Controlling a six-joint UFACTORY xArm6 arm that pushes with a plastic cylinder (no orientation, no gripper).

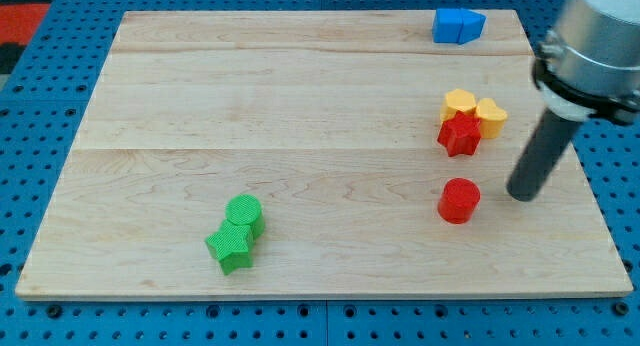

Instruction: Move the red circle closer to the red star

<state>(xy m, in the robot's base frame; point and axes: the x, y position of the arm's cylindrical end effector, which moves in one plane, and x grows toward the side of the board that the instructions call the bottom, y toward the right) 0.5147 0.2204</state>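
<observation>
My tip [522,195], rod upright, view's right

No text, label, brand, number or sign is readable anywhere; blocks and board carry no legible marking.

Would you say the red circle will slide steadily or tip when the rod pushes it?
The red circle looks squat and flat-bottomed, so it probably slides rather than tips. Its round side may deflect off-line if my tip, to its right, strikes off-centre. The wooden board looks smooth.

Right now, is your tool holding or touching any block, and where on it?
Nothing is held. My tip stands apart, to the view's right of the red circle, with bare board between them. The red star lies toward the view's top.
</observation>
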